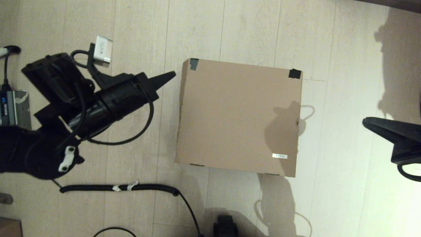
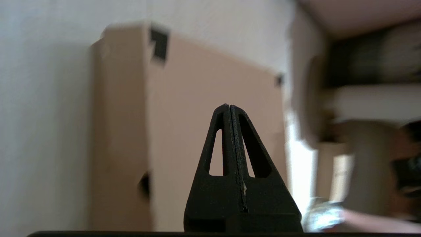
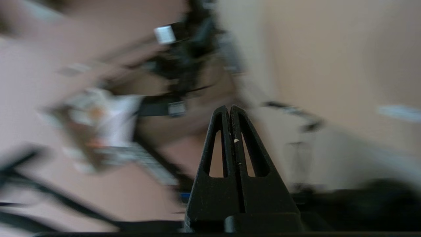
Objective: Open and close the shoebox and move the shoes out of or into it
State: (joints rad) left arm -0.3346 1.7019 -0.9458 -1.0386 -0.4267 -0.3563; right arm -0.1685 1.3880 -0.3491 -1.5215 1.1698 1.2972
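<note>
On the pale wood-plank floor (image 1: pixel 250 29), nearest the robot, a black coiled cable (image 1: pixel 118 188) runs across the boards and plays no part in the work. Just beyond it sits the large plain brown cardboard shoebox (image 1: pixel 236 115), lid down and flat, roughly central between the two arms; no shoes are in sight, so they are presumably inside, though that cannot be seen. It has dark tape patches (image 1: pixel 194 64) on its two far lid corners and a small white label (image 1: pixel 280 156) near the front right edge. It looks light and fairly stiff but easily creased, with smooth faces that would slip under pressed fingers; a heavy squeeze could dent the lid. The best place to take hold is probably the lid's free lip along an edge, lifting gently so the hinge side folds, while the body may want steadying, since an empty or half-loaded box could slide on the floor. The left gripper (image 1: pixel 169 77) hovers just beside the box's left side near the far corner, its fingers (image 2: pixel 230 138) pressed fully together and holding nothing. The right gripper (image 1: pixel 368 122) hangs well off to the right, fingers (image 3: pixel 230 138) likewise closed on nothing.
</note>
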